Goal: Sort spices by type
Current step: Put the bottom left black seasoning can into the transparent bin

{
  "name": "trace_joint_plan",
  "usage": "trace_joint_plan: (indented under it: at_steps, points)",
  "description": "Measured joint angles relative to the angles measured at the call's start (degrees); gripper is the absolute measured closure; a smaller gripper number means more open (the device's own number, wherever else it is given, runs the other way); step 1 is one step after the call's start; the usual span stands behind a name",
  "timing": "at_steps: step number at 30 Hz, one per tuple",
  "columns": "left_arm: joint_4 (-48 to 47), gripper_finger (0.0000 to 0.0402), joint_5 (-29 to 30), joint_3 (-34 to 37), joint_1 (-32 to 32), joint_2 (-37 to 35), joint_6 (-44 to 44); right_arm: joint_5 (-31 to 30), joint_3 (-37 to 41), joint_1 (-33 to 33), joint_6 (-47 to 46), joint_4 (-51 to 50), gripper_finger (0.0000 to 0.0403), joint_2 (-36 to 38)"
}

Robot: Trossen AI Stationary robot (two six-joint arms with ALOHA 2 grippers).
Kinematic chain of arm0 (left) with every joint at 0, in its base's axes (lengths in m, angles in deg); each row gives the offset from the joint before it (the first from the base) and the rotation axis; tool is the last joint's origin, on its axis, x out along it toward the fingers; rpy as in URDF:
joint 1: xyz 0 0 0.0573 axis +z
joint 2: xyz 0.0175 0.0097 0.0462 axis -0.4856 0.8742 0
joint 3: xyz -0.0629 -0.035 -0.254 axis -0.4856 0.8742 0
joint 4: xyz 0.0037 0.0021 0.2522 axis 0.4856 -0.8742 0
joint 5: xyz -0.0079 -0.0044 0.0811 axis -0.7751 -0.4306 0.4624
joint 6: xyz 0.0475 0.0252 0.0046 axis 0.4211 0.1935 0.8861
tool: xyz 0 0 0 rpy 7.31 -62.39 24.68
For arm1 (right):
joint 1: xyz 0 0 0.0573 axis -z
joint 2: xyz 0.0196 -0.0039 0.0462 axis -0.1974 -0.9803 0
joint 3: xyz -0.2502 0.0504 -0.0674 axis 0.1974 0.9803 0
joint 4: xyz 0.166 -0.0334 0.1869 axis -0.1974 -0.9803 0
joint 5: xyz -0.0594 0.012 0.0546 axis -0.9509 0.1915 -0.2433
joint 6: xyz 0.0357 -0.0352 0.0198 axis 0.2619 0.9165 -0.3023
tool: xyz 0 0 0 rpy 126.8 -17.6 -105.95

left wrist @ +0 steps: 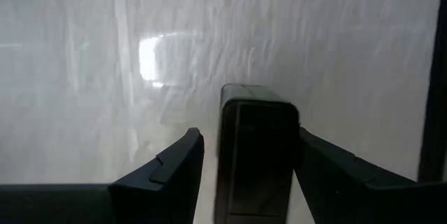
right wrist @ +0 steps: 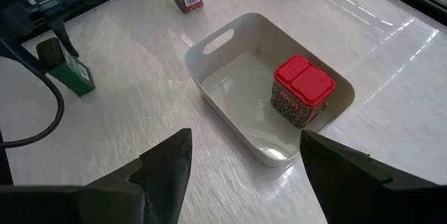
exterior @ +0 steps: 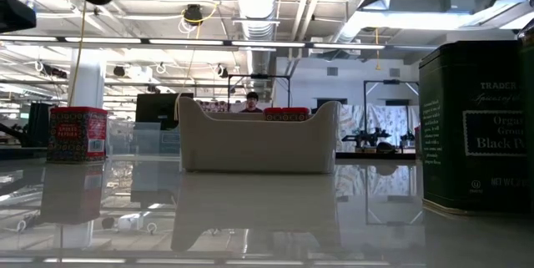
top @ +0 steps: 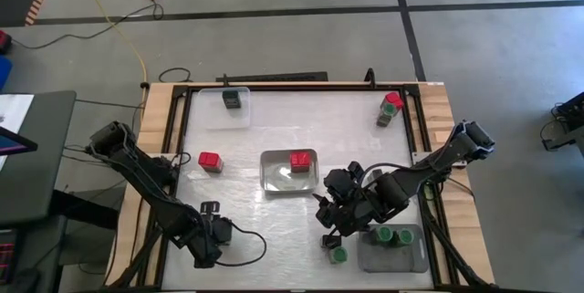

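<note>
A black boxy spice tin (left wrist: pixel 255 154) sits between the fingers of my left gripper (left wrist: pixel 248 161), which is open over the table's near left (top: pixel 214 236). The right wrist view shows that tin (right wrist: pixel 66 70) resting on the table under the gripper. My right gripper (right wrist: pixel 244 161) hangs open and empty above the table (top: pixel 328 213), just right of the white tray (right wrist: pixel 209 42). A red-capped spice (right wrist: pixel 302 90) stands in that tray. Another red spice (top: pixel 211 161) stands on the table left of it. A second black tin (exterior: pixel 476 126) and a green-capped spice (top: pixel 338 255) stand near the front edge. My left gripper comes at the black tin steeply from above, with one finger (left wrist: pixel 321 168) right against the tin's side (left wrist: pixel 295 147); I cannot tell whether it touches. A strip of table shows between the other finger (left wrist: pixel 178 168) and the tin.
A grey tray (top: pixel 415 258) at the near right holds green-capped spices (top: pixel 392 235). A clear tray (top: pixel 239 118) at the far left holds a black tin (top: pixel 232 99). Two spices (top: pixel 391 109) stand at the far right corner. Bare table lies between the trays.
</note>
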Motion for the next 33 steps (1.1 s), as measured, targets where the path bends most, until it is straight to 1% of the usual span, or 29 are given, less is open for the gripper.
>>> trace_joint_plan:
  at_steps: [3,8,12,18,25,29,33]
  points:
    - [-0.09,0.0198,-0.75,0.01,0.00,0.00,1.79,0.00,0.00,0.35,-0.01,0.00,0.0111,0.00]
    - [-0.09,0.0205,-1.05,0.01,0.00,0.00,2.04,-0.02,0.00,0.37,0.08,0.00,0.0111,0.00]
    - [-0.09,0.0229,-1.18,0.01,0.21,0.00,2.02,-0.02,0.00,0.37,0.27,0.00,0.0111,0.00]
    - [-0.01,0.0279,-4.75,0.01,1.74,-0.02,1.97,0.51,0.00,0.37,1.18,-0.21,0.0111,0.00]
    - [-1.17,0.0280,-5.38,-1.10,4.54,-2.11,0.47,0.66,0.00,-2.32,2.61,-1.56,0.0111,0.41]
    - [-2.27,0.0280,-3.11,-2.77,7.12,-5.49,0.42,0.92,0.00,-4.73,3.07,-2.72,0.0111,0.32]
    - [-3.53,0.0280,3.19,-4.09,10.44,-9.31,0.58,1.44,1.32,-7.16,2.92,-2.62,0.0111,0.47]
